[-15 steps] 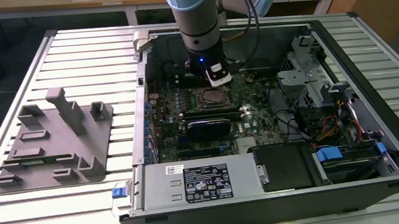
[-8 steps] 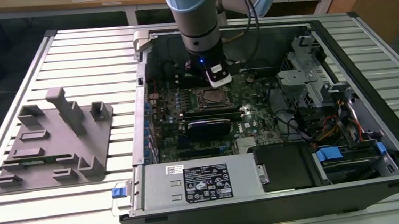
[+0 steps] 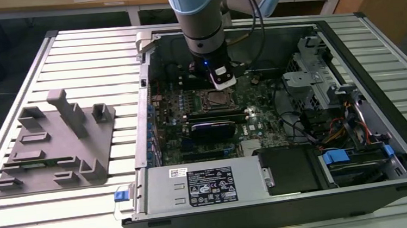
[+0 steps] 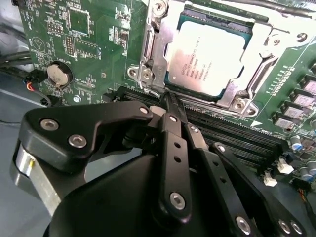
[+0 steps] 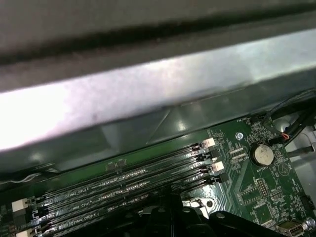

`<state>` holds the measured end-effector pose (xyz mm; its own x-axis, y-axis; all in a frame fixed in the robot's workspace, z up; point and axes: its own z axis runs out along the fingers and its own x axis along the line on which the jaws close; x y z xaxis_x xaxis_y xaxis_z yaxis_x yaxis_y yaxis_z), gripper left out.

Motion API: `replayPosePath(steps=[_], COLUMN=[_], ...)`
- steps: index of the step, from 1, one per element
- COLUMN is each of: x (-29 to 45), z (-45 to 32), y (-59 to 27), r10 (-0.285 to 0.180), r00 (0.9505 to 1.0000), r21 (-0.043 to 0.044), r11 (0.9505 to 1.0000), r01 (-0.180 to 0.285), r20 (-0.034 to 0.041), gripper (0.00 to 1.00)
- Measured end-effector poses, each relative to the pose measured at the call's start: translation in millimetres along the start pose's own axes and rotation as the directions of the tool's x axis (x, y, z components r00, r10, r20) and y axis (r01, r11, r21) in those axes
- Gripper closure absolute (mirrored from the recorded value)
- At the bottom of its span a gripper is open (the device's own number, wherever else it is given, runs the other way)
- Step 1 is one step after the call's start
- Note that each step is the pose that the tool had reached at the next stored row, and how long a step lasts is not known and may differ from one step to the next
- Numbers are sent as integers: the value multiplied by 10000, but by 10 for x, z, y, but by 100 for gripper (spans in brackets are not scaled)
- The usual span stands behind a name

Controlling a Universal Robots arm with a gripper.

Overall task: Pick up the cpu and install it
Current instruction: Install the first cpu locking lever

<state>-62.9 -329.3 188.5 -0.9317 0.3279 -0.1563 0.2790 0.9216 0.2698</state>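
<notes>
Cpu [image 4: 206,58]: sitting flat inside the socket frame [image 4: 153,47] on the motherboard [image 4: 89,44], silver top facing up, metal frame bordering it on all sides in the second wrist view.
Gripper [image 4: 170,101]: hanging just beside the socket's edge, fingers drawn together to a narrow tip and gripping nothing; the tip is pointing at the frame's near rim, apart from the chip itself.
Arm [image 3: 199,16]: reaching down into the open computer case [image 3: 380,149], with the gripper [image 3: 222,80] hovering over the socket area in the exterior view.
Work as it stands: chip appearing already seated, judging by how level it is lying within the frame.
Doing this step well: keeping the tip off the silver top and clear of the memory slots [image 4: 237,131] lying just beside the socket; any movement here is calling for a straight, slow path, since the slots and frame are crowding the fingers.
Hard to make out: whether the chip is fully seated on its contacts; whether the tip is touching the frame or hovering just above it.
Cut off: the far corner of the socket, running out of the second wrist view.
Nearby: grey parts fixture [image 3: 53,142] resting on the slatted table [image 3: 75,53], well apart from the case.
</notes>
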Motion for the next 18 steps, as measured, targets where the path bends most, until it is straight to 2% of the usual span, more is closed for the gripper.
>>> replayPosePath(steps=[5,12,15,18], x=[-8,-33,-37,-39], z=[-47,-199,-218,-227], y=[13,56,62,64], r10=[-1,-9,-56,-150], r00=[10000,10000,10000,9997], r21=[3,38,220,584], r11=[10000,10000,9997,9982], r01=[1,9,54,140], r20=[1,10,64,171], gripper=[89,89,89,89])
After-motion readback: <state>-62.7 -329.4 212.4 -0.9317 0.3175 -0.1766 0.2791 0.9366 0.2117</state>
